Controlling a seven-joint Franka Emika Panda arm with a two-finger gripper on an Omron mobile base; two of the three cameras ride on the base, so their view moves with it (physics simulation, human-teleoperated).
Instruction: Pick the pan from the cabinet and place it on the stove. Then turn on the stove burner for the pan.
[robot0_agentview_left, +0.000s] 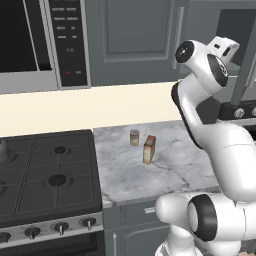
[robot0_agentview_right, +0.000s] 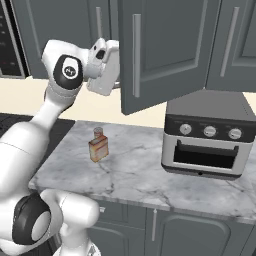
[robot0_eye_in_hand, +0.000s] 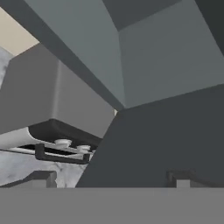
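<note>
Tool (robot0_eye_in_hand: 111, 181) jaws stand fully apart, the two tips at the far sides of the hand view's lower edge with nothing between them. It holds nothing.

It is raised high, close against the swung-out cabinet door (robot0_agentview_right: 165, 50), whose dark face takes up the lower right of the hand view. I judge the hand sits there because the door has to stand clear before a reach inside.

Past the door's edge, the hand view takes in grey panels of the cabinet (robot0_eye_in_hand: 170, 57) from below. The pan is hidden from all three cameras. Going by the task, it probably lies on the shelf behind that door, so the pick is not yet begun.

Below, the toaster oven (robot0_agentview_right: 205, 135) stands on the marble tabletop (robot0_agentview_left: 160, 170) under the open door, and it could crowd a low exit path.

Further left, a small tin can (robot0_agentview_left: 134, 137) and a carton (robot0_agentview_left: 149, 149) stand just beside each other, well apart from the stove (robot0_agentview_left: 30, 200).

A grey object stands on the stove's back left burner, the larger burner (robot0_agentview_left: 57, 180) sits nearer the knobs (robot0_agentview_left: 60, 227), and the microwave (robot0_agentview_left: 45, 40) hangs above.
</note>
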